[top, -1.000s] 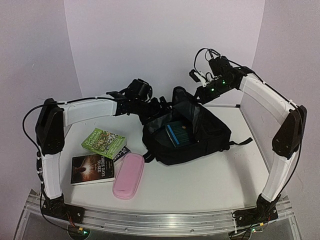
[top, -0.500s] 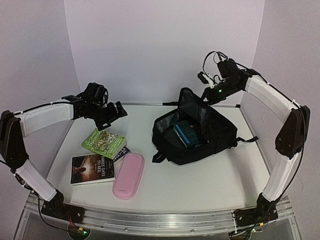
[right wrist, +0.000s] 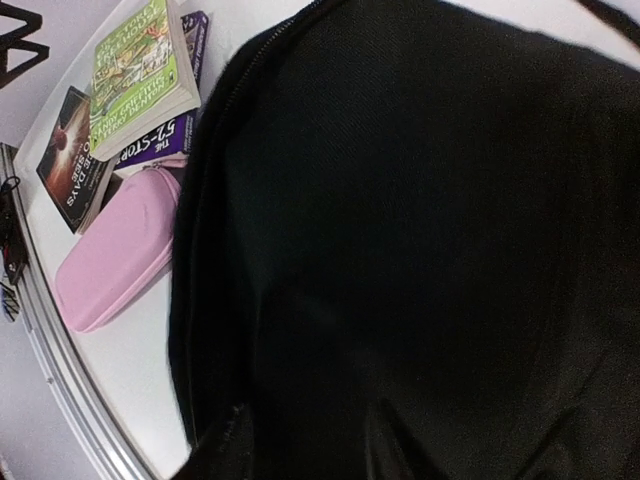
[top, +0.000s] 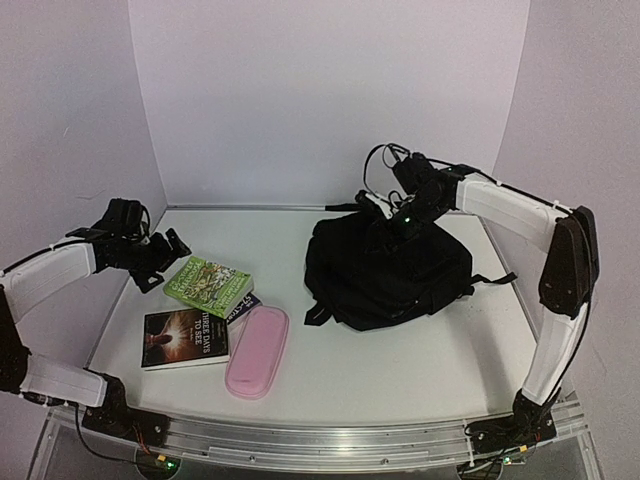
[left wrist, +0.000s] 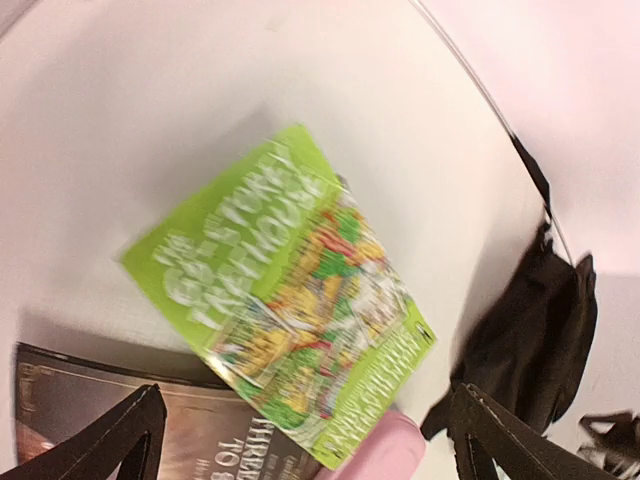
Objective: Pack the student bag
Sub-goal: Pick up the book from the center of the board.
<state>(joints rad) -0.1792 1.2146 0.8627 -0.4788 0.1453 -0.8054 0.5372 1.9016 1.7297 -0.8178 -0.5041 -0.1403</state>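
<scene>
The student bag (top: pixel 390 275) lies at the right middle of the table, its flap down, so nothing inside shows. My right gripper (top: pixel 385 225) hovers over the bag's back top. In the right wrist view its dark fingers (right wrist: pixel 225 445) stand apart over the black fabric (right wrist: pixel 420 220), holding nothing that I can see. My left gripper (top: pixel 163 260) is at the far left, open and empty, just beside the green book (top: pixel 208 285). In the left wrist view the left gripper (left wrist: pixel 305 450) is spread wide above that green book (left wrist: pixel 280 290).
A dark book (top: pixel 185 338) lies near the front left, with a purple book (top: pixel 243 305) partly under the green one. A pink pencil case (top: pixel 257 351) lies beside them. Walls stand behind and to the sides, and an aluminium rail (top: pixel 320 440) edges the front.
My left arm swung from the bag's mouth out to the far left, beside the green book. My right gripper lowered and opened; the bag's flap fell shut over the blue thing inside.
</scene>
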